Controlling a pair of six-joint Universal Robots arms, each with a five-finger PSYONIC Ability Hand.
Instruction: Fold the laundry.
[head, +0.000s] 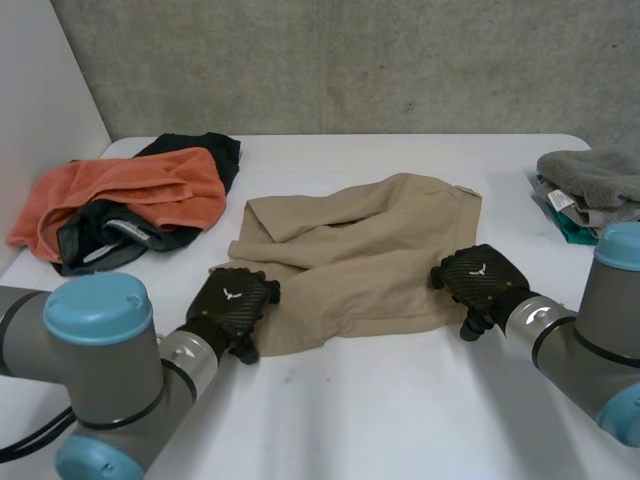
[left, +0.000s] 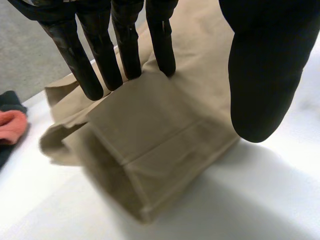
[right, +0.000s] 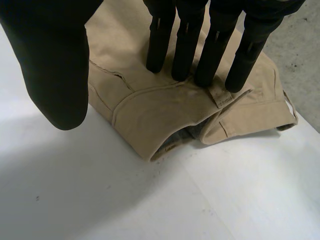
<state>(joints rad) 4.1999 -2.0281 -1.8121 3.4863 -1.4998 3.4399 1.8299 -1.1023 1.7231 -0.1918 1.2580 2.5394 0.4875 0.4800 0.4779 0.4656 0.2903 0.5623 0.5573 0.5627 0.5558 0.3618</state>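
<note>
Working this fold from a distance, I have the khaki garment (head: 360, 255) lying rumpled in the middle of the table (head: 400, 410), with a flap doubled over along its far-left side. My left hand (head: 232, 300) sits at the garment's near-left corner. In its wrist view the fingers (left: 127, 50) are straight, with their tips resting on the cloth just behind a stitched hem. The thumb (left: 260, 75) stands apart over bare table and grips nothing. My right hand (head: 478, 278) is at the near-right edge, fingers (right: 185, 45) likewise straight, tips on what looks like the waistband, thumb (right: 55, 75) clear of the cloth. Both hands are spread and touching the cloth, and neither has hold of it.

I judge the step in hand to be taking the near edge so it can be carried over. To do it well, I would slide each thumb under the edge and pinch every layer there, since the left corner shows more than one. I would close both hands together and lift evenly so the edge stays taut between them. The waistband looks thicker than the hem end, so the right hand probably needs a deeper bite. I would carry the edge straight toward the far edge of the table, keeping off the orange cloth (head: 130, 190) and black garment (head: 205, 150) at the far-left corner and the folded stack (head: 590, 185) at the right edge.
</note>
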